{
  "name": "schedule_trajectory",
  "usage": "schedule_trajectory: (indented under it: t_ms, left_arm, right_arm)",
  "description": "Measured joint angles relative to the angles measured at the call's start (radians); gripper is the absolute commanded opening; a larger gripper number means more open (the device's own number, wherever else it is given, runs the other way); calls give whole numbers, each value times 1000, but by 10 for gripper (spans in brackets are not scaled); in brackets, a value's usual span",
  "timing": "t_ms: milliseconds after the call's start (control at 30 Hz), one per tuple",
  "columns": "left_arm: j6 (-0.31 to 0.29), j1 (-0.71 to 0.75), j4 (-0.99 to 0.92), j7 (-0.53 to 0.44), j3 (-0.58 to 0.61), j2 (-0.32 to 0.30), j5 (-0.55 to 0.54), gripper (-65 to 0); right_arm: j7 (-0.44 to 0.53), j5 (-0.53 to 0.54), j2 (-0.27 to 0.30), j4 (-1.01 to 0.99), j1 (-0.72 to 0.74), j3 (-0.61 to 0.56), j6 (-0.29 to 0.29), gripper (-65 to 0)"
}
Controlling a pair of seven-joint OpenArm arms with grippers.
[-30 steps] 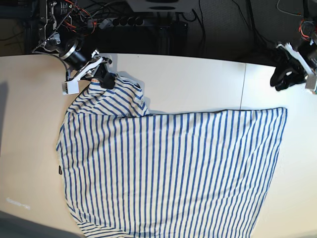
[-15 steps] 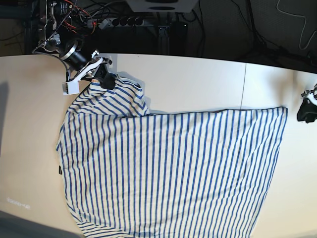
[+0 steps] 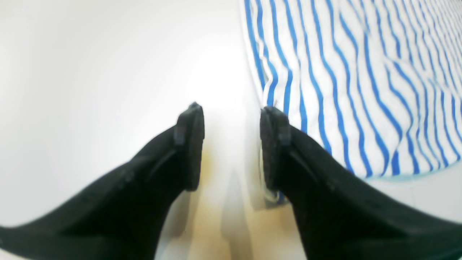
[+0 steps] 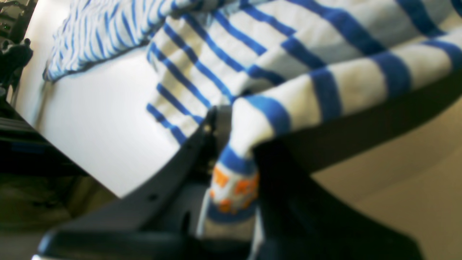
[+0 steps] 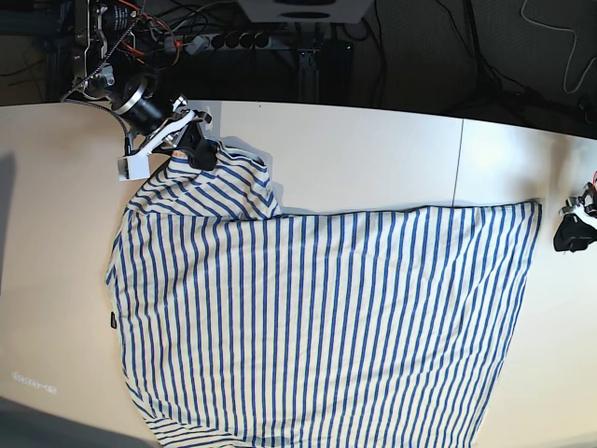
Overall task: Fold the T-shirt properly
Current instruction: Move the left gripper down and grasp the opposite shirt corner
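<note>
White, blue-striped T-shirt point(image 5: 317, 317) spreads across the near table point(image 5: 373, 159); we have room past its far edge and off its right side. Since the earlier frames our left gripper point(image 3: 232, 112) has moved nearer, now just beside the far-right corner, jaws apart, fingers angled down. Our right gripper point(image 4: 234, 126) is clamped on bunched cloth at far left, arm reaching in from the far side
</note>
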Motion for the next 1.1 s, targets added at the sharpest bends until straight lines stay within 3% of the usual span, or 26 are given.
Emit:
schedule_trajectory:
  t_ms: [100,233,300,533,767,1100]
  left_arm:
    - [0,-1,0,91,0,5,-66,-355]
    - [-13,0,0,143,1,11,-145,-240]
    - [-14,-1,0,158,1,8,-187,-217]
    - [-17,-6,0,161,87,25,-166,-217]
    - [-19,-12,-37,115,90,49,-164,-217]
    - [-35,-97,-136,134,106,77,-172,-217]
  right_arm:
    - [0,0,0,0,0,0,0,-650]
    - [0,0,0,0,0,0,0,-650]
    - [0,0,0,0,0,0,0,-650]
    - [0,0,0,0,1,0,0,-650]
    - [0,0,0,0,1,0,0,-650]
    - [0,0,0,0,1,0,0,-650]
